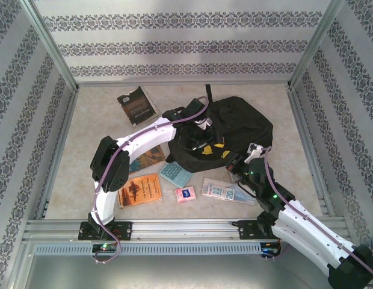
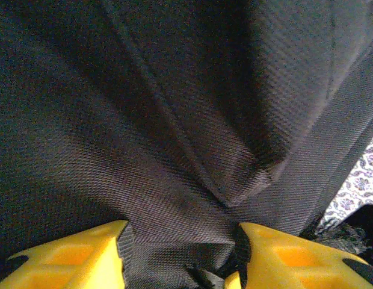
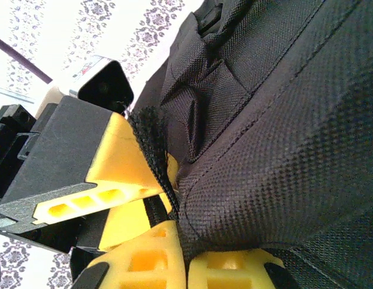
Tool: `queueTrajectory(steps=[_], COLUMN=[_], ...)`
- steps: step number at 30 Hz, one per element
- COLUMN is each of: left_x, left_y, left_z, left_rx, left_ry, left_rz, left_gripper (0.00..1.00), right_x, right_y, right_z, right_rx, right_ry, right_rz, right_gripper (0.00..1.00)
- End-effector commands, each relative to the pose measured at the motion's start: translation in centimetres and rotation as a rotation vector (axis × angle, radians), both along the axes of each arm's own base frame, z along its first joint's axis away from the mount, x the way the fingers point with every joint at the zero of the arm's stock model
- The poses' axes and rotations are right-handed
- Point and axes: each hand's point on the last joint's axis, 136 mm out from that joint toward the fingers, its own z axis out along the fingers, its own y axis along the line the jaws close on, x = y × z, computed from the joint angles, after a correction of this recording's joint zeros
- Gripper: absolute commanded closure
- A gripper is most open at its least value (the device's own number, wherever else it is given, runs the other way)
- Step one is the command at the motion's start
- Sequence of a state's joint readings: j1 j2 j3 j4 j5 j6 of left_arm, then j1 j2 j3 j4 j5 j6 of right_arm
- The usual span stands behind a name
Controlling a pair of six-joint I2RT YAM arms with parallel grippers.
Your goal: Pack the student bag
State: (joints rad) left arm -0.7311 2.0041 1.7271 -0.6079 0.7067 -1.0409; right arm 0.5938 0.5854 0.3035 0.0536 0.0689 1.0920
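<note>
Two tools at the student bag [image 1: 242,123], which lies slumped on the far middle-right of the surface [image 1: 90,123]. Left tool [image 2: 180,256]: fingers apart, black bag fabric bunched between them. Right tool [image 3: 174,201]: clamped tight on the bag's near-edge fabric.

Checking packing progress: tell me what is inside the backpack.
The left gripper is outside the backpack, at its edge, among black fabric folds. Anything packed is hidden under that fabric.
</note>
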Motion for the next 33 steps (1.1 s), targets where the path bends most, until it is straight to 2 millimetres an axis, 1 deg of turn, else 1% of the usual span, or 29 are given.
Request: queueTrajectory(steps=[1, 11, 14, 16, 17, 23, 28, 32, 33], left_x=[0.8, 1.0, 1.0, 1.0, 1.1, 1.2, 1.2, 1.1, 1.1], left_y=[-1.2, -1.8, -1.8, -1.8, -1.7, 0.1, 2.1, 3.2, 3.6], left_z=[1.0, 0.6, 0.4, 0.6, 0.7, 1.8, 2.4, 2.9, 3.1], left_rx=[-0.057, -0.075, -0.073, -0.074, -0.072, -0.033, -0.009, 0.031, 0.045], left_ry=[-0.012, 0.005, 0.008, 0.004, -0.002, -0.056, -0.085, -0.123, -0.137], left_rz=[-0.004, -0.015, -0.015, -0.015, -0.014, -0.006, 0.015, 0.003, 0.001], left_gripper=[0.55, 0.76, 0.87, 0.98, 1.0, 1.0, 1.0, 1.0, 1.0], right_x=[0.6, 0.7, 0.7, 0.6, 0.6, 0.4, 0.2, 0.1, 0.3], right_y=[0.2, -0.1, -0.2, -0.4, -0.5, -1.8, -3.3, -3.9, -3.8], right_z=[2.5, 2.1, 2.0, 1.9, 1.7, 1.0, -1.1, -3.1, -2.5], right_rx=[0.031, 0.021, 0.022, 0.013, 0.008, -0.024, -0.087, -0.119, -0.114], right_ry=[-0.105, -0.093, -0.094, -0.087, -0.08, -0.051, 0.049, 0.134, 0.133], right_rz=[-0.012, -0.027, -0.029, -0.036, -0.041, -0.095, -0.156, -0.183, -0.183], right_gripper=[1.0, 1.0, 1.0, 1.0, 1.0, 1.0, 1.0, 1.0, 1.0])
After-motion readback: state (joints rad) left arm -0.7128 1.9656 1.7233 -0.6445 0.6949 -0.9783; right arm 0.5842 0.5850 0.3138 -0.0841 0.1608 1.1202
